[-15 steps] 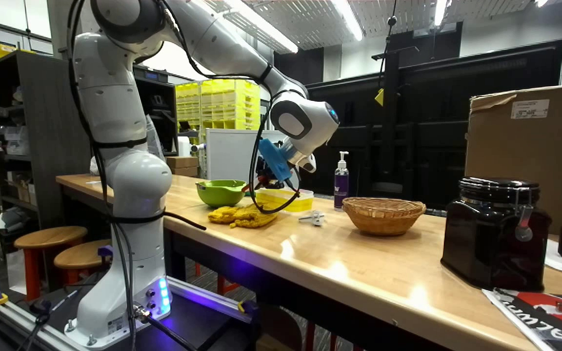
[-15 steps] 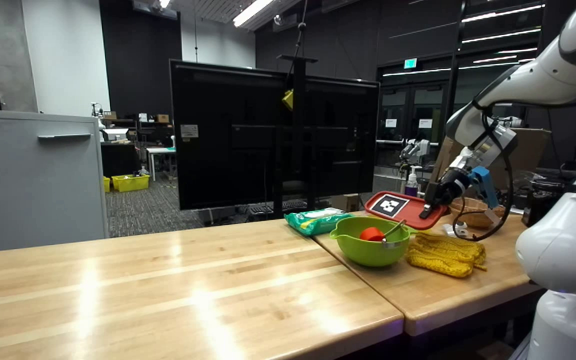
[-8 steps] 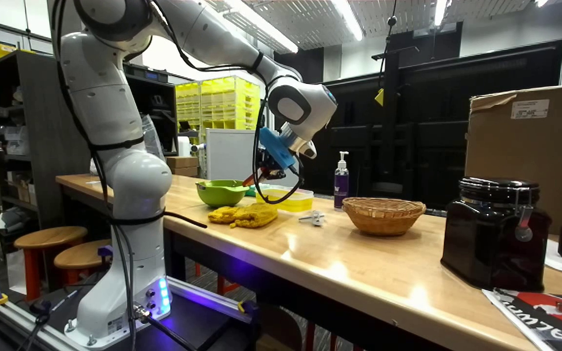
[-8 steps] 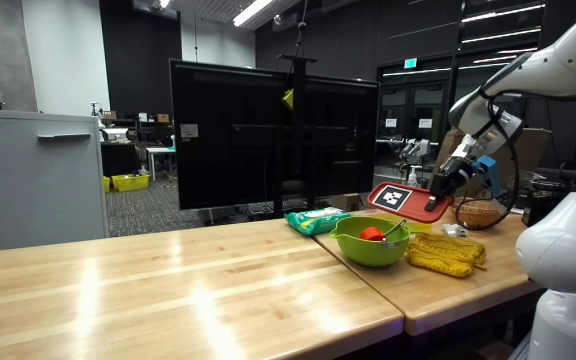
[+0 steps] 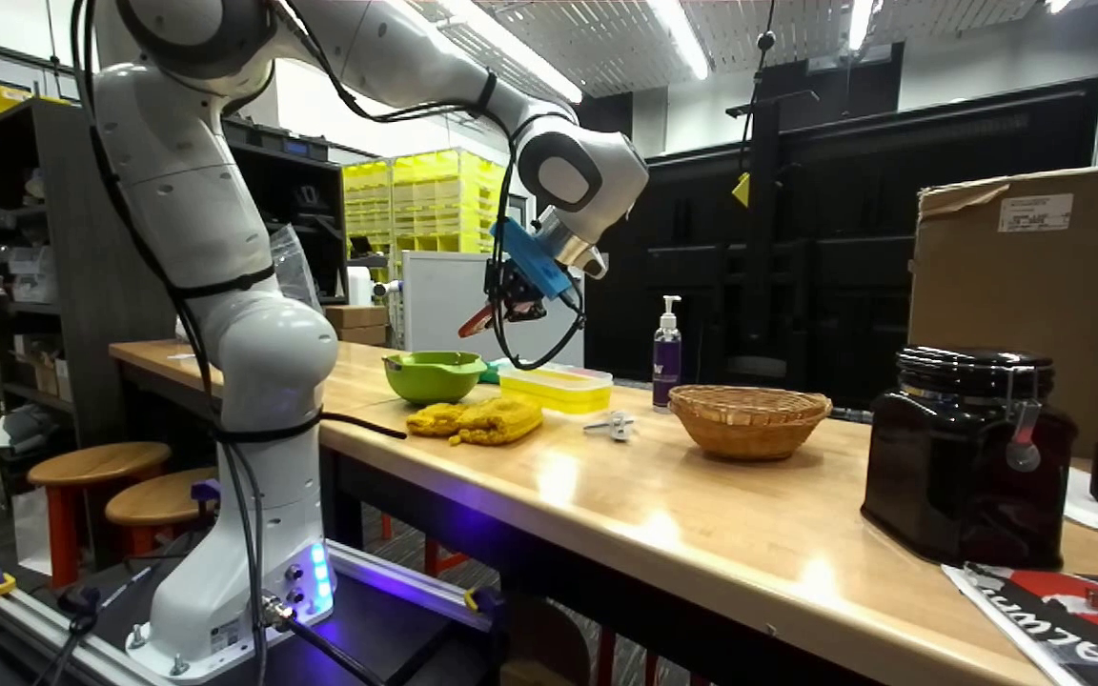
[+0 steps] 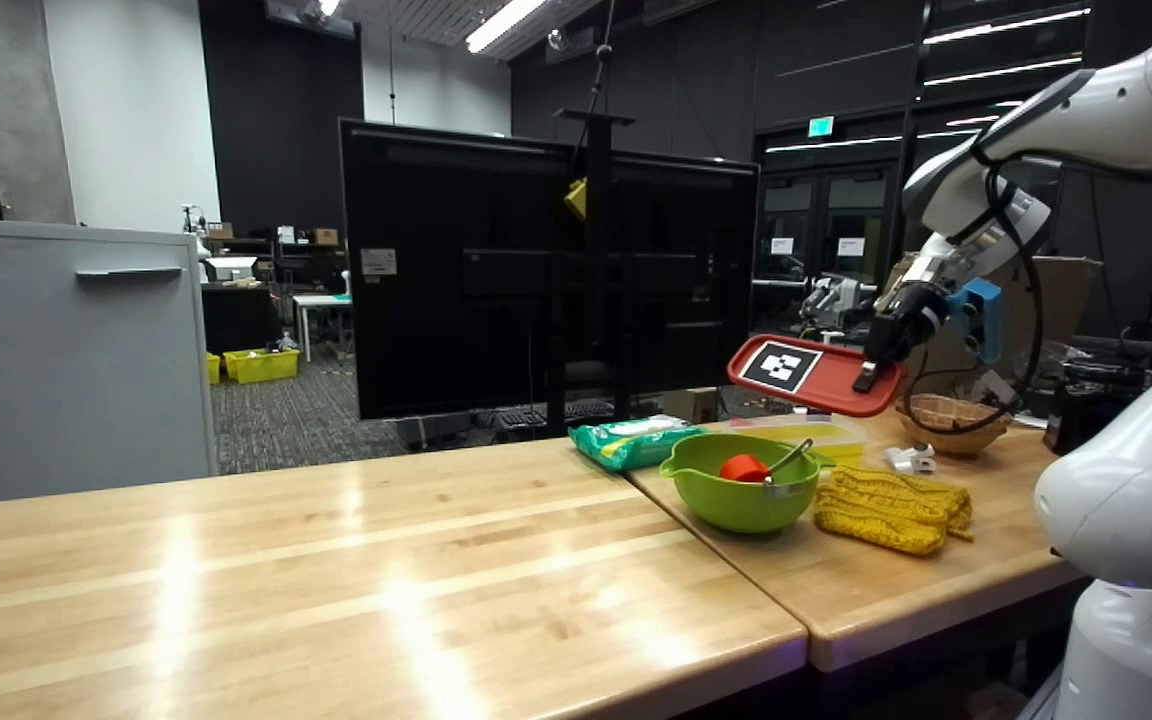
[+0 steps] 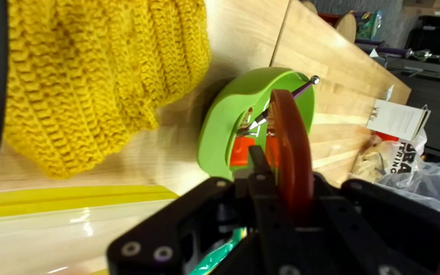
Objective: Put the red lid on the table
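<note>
Wooden table (image 5: 740,505) below | red lid (image 6: 832,380) — oblong, tilted, black-and-white marker (image 6: 781,366) | end effector (image 6: 869,374) — clamped on it

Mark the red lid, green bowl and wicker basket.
Red lid (image 6: 835,379), in an exterior view: bare face.
Green bowl (image 7: 220,128), in the wrist view: outer wall.
Wicker basket (image 5: 749,432), in an exterior view: front wall.

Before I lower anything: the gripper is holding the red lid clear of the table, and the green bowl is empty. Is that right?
Not quite: the green bowl is not empty. The wrist view shows an orange-red object and a slim tool in it. The rest is right: the gripper holds the red lid clear of the table.
</note>
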{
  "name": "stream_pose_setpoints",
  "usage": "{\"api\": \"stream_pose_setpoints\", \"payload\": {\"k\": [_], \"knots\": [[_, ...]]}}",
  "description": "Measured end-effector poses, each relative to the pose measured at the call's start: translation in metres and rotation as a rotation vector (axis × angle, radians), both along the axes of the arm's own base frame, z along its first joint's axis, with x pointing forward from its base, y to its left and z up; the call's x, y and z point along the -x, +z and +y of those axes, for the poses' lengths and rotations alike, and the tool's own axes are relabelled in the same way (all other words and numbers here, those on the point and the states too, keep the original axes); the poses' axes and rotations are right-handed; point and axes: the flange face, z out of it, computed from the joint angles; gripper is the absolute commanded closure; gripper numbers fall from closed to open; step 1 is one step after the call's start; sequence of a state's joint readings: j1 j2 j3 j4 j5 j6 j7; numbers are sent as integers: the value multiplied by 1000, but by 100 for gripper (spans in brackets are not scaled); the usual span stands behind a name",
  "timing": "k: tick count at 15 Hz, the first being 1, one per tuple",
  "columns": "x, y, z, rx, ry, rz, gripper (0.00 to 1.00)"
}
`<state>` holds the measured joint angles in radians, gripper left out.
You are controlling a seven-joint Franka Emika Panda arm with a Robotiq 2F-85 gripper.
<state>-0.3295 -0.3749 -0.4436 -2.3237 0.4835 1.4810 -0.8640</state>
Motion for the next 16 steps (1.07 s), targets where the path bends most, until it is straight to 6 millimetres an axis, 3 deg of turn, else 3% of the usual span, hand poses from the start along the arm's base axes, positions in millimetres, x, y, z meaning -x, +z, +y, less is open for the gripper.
{"api": "stream_pose_setpoints", "payload": {"k": [3,7,12,16], "knots": [[-15,12,31,-14,40,-9,98],[-41,19,93,-65,58,8,98],[-59,10,172,-138,38,51,98],[-62,1,223,-155,8,82,98]]}}
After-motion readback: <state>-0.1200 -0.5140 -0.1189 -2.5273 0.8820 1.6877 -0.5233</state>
